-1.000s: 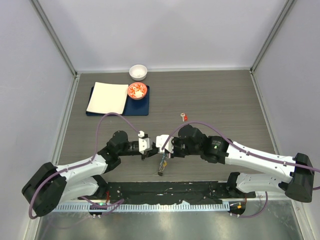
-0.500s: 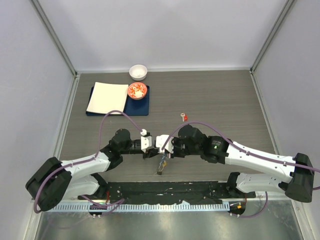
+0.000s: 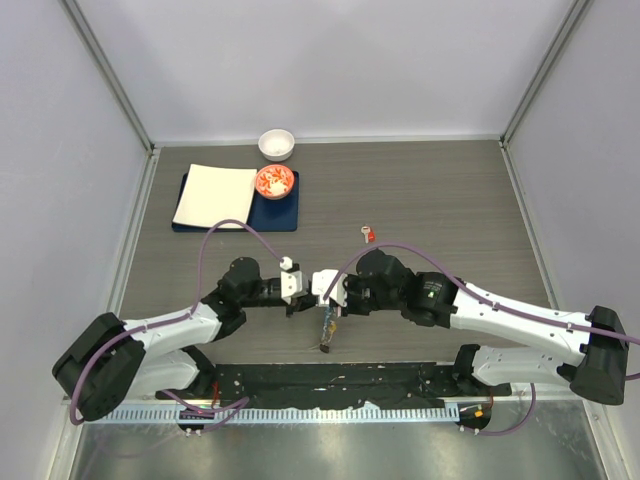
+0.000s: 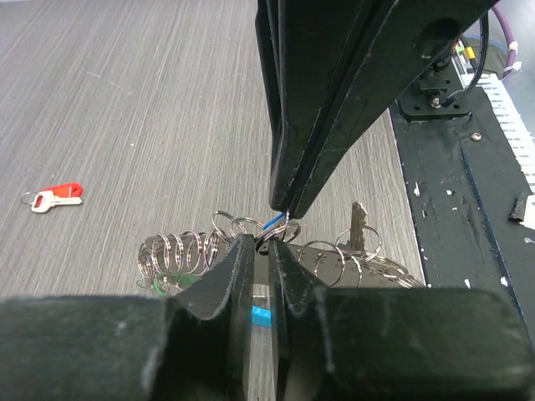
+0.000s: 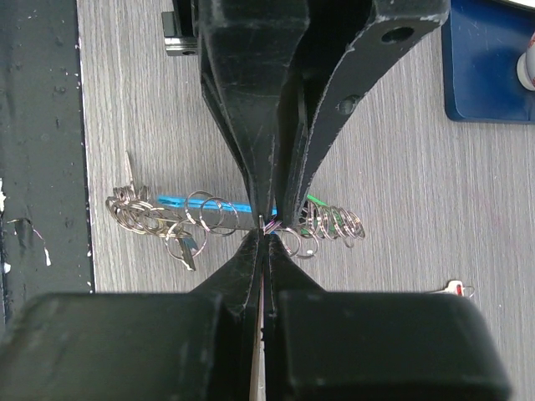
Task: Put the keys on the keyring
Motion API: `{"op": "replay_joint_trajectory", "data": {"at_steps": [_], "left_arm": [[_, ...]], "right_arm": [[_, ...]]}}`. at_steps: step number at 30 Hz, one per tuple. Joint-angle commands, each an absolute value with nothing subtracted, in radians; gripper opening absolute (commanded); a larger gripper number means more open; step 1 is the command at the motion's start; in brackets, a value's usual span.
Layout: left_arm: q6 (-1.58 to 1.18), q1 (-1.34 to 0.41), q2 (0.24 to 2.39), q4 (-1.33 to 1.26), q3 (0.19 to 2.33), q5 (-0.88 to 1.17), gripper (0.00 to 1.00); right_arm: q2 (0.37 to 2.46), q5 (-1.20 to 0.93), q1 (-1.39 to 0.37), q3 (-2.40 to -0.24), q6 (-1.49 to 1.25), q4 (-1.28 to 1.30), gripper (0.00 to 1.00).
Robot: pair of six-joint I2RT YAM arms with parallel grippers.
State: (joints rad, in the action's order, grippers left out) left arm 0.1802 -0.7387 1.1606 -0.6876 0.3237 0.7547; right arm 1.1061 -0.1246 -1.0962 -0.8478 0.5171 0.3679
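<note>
Got right end effector (image 5: pixel 266 234) pinched shut on the keyring (image 5: pixel 209 213) near the counter (image 3: pixel 450 190) edge, left end effector (image 4: pixel 261 242) narrow beside it, grip unclear. Leaves red key (image 4: pixel 57 195) well apart. Could twist loose if tugged.

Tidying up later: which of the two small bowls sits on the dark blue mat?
The bowl with orange-red contents, beside the cream sheet; the plain white bowl stands behind it on the grey table.
</note>
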Motion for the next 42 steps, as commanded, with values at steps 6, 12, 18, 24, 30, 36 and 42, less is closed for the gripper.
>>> {"op": "replay_joint_trajectory", "data": {"at_steps": [6, 12, 18, 24, 30, 36, 42], "left_arm": [[0.160, -0.735, 1.111, -0.706, 0.322, 0.764, 0.00], [0.112, -0.735, 1.052, -0.704, 0.293, 0.671, 0.00], [0.005, -0.735, 1.025, -0.765, 0.275, 0.572, 0.00], [-0.112, -0.735, 1.014, -0.897, 0.233, 0.517, 0.00], [-0.111, -0.735, 1.029, -0.913, 0.226, 0.537, 0.00], [-0.028, -0.735, 1.069, -0.891, 0.225, 0.626, 0.23], [0.069, -0.735, 1.140, -0.801, 0.278, 0.768, 0.29]], "right_arm": [[1.039, -0.060, -1.098, -0.845, 0.489, 0.325, 0.01], [0.992, -0.043, -1.100, -0.815, 0.454, 0.354, 0.01], [1.009, -0.092, -1.100, -0.784, 0.416, 0.330, 0.01], [1.043, -0.129, -1.100, -0.752, 0.399, 0.244, 0.01], [1.055, -0.111, -1.100, -0.741, 0.403, 0.204, 0.01], [1.028, -0.086, -1.100, -0.752, 0.417, 0.238, 0.01], [1.037, -0.089, -1.100, -0.773, 0.433, 0.262, 0.01]]}}
